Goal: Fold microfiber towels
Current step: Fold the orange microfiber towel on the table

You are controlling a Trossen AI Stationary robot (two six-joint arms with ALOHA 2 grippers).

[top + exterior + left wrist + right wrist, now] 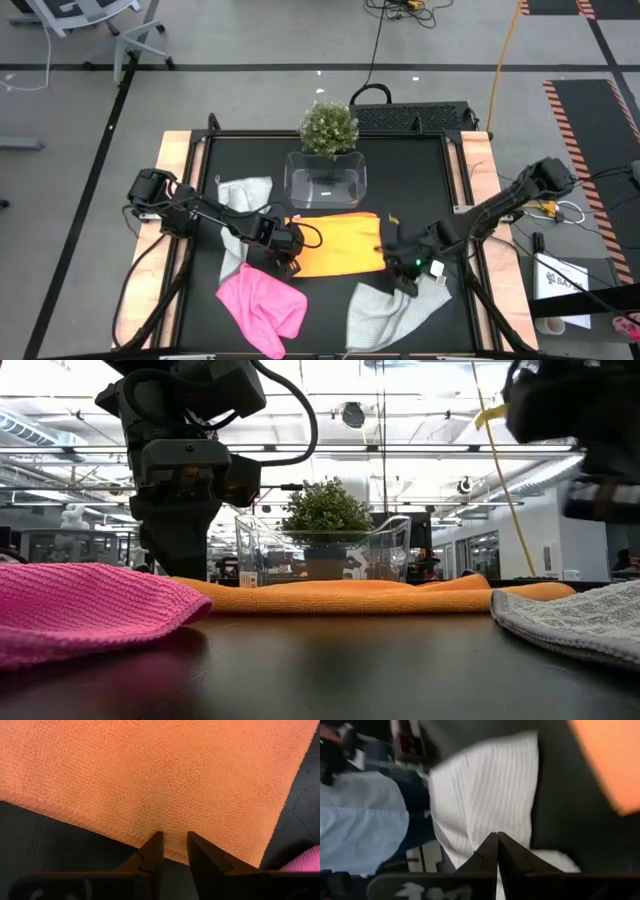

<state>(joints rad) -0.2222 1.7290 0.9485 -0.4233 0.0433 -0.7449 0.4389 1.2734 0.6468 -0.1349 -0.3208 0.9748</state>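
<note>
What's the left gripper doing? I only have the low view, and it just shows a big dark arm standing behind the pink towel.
Observer: The left gripper sits at the edge of the orange towel, jaws a little apart with the hem between the tips.
Operator: And the right one?
Observer: The right gripper is shut, holding the grey towel near the table's front right.
Operator: Any towels I can't see from here?
Observer: Yes, a second grey towel lies back left, beside the clear tub.
</note>
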